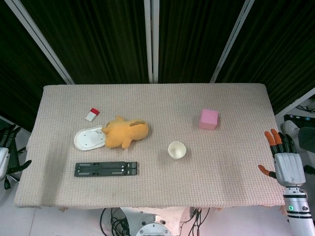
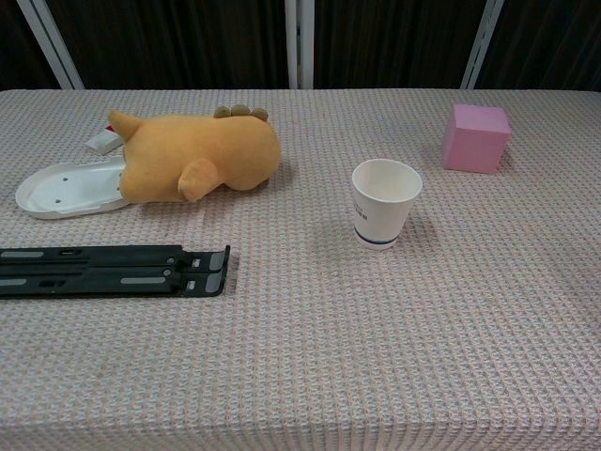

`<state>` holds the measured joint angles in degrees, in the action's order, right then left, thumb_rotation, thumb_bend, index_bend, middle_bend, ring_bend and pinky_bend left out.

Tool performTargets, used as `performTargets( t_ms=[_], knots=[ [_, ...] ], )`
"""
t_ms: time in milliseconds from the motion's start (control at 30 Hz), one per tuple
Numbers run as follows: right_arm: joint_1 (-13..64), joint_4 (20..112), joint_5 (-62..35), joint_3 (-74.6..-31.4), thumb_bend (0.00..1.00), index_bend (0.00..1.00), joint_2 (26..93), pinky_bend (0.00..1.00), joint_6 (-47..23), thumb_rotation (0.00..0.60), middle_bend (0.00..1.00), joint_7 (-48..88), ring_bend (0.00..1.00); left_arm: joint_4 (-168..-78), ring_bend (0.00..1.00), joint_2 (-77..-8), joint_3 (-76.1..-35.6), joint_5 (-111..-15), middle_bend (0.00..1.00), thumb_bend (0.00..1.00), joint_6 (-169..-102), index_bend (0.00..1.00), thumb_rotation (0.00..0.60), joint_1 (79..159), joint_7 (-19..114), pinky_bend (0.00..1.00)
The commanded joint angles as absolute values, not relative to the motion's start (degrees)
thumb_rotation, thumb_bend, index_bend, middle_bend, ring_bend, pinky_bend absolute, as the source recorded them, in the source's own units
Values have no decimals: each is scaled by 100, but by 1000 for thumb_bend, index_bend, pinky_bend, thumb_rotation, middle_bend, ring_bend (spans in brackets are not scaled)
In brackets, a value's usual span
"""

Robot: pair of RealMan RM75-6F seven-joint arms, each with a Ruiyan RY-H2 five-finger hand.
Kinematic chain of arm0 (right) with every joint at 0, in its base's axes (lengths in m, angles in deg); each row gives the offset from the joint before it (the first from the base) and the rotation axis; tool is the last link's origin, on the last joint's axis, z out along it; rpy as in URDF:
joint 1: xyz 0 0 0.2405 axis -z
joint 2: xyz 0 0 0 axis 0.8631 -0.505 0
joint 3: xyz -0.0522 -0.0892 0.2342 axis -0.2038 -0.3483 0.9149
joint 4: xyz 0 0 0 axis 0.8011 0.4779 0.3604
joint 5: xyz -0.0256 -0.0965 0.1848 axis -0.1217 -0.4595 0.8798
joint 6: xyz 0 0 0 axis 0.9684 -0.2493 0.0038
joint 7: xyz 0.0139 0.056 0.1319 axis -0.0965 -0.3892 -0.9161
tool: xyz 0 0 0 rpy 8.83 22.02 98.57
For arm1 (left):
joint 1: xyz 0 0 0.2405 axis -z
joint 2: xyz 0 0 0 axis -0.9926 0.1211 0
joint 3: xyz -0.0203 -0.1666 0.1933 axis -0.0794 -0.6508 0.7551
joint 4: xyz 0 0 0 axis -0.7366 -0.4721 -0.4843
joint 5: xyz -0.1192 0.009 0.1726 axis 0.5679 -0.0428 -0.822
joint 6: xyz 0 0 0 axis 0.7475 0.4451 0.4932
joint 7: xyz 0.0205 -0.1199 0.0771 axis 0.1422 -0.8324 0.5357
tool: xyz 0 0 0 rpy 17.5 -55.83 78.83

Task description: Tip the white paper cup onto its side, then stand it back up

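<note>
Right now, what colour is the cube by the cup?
Pink cube, clearest in the chest view.

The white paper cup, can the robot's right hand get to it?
Probably yes. The white paper cup stands upright with bare cloth between it and the right hand, which hangs open beyond the table's edge. The pink cube sits farther back.

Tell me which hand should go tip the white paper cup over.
Probably the right. The white paper cup stands upright right of the table's middle, nearer the right hand, which is open at the table's right edge. The left hand sits beyond the far left edge.
</note>
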<state>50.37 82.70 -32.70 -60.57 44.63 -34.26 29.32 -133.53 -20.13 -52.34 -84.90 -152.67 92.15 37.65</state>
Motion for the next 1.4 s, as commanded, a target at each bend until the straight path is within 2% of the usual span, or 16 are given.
performTargets(
  t_ms=[33,467,700,867,1067,1400],
  knots=[
    [5032,8281,-3256,-6028,0,0,4493,0,-3371,600,0,2933,0,-13347,0,-2017,-5226,-8493,0,147,-15239,33,600,9226,3763,0],
    [5004,8439,-3396,-5995,0,0,4425,0,-3207,600,0,3191,0,-13394,0,-1964,-5201,-8574,0,146,-15298,33,600,9194,3620,0],
    [4629,8968,-3794,-5923,0,0,4273,0,-2885,600,0,3953,0,-13357,0,-1960,-5225,-8536,0,146,-15243,33,600,9221,3554,0],
    [4051,9393,-3926,-5798,0,0,4319,0,-2149,600,0,4948,0,-13371,0,-1927,-5263,-8545,0,146,-15246,33,600,9253,3490,0],
    [3210,9853,-3303,-5578,0,0,4541,0,-848,600,0,6189,0,-13358,0,-1909,-5276,-8506,0,147,-15179,33,600,9280,3450,0],
    [2128,9372,-2523,-5319,0,0,5542,0,106,600,0,6945,0,-13311,0,-1889,-5291,-8473,0,147,-15192,33,600,9263,3353,0]
  ],
)
